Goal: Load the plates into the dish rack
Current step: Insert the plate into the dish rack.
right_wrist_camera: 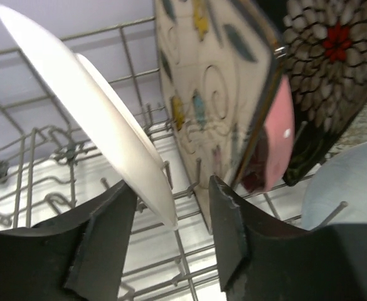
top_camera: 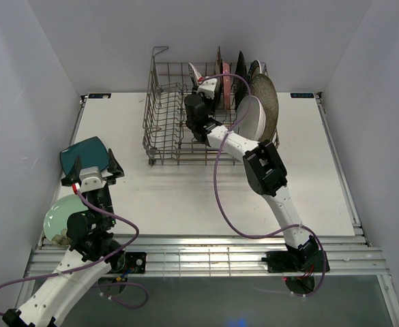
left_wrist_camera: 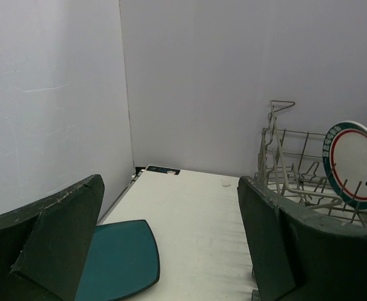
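The right gripper (right_wrist_camera: 170,204) gaped around a white plate (right_wrist_camera: 108,125) in the dish rack (top_camera: 159,119), while the left gripper (left_wrist_camera: 170,185) hung open, empty.

Bright, even light; soft shadows

Plates (top_camera: 262,109) across dish rack (top_camera: 157,116)'s right half; left half free.

You have a dish rack (top_camera: 161,126) of bare grey metal wire, a smooth, glossy white plate (right_wrist_camera: 108,125), a matt white bench (top_camera: 185,191), and matt, rough-edged fingers (left_wrist_camera: 64,238) on the left claw (left_wrist_camera: 170,180).
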You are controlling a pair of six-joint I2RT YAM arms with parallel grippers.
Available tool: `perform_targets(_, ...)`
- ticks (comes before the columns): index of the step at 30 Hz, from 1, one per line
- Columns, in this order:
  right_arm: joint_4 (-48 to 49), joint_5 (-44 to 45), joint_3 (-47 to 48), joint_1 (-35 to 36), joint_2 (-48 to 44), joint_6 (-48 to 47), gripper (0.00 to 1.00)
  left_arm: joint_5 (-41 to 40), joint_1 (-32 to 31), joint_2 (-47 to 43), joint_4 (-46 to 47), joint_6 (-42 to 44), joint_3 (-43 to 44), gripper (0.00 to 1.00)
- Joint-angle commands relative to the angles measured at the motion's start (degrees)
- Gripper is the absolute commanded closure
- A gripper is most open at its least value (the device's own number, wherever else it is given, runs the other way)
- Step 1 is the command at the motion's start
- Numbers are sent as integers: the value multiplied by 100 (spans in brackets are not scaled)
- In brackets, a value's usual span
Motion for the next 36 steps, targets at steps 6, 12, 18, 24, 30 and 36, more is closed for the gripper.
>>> perform_targets(6,-185,-1025,-188,12,-554,-248,30,60,40,18,-49,-16,163,2)
perform_targets(12,-168,-1351,-224,-14,-765,-679,23,51,32,27,-49,-16,163,2)
perform_targets(18,-721,-1931,268,-146,-809,-960,19,51,32,36,-49,-7,163,2)
perform_targets(24,-1283,-2432,567,-383,-906,-908,19,60,40,44,-49,1,145,2)
perform_targets(30,-1671,-3574,638,-805,-1204,-583,21,60,40,27,-49,10,154,2)
perform_targets(36,-1785,-4268,761,-1069,-1188,-416,22,60,40,36,-49,1,154,2)
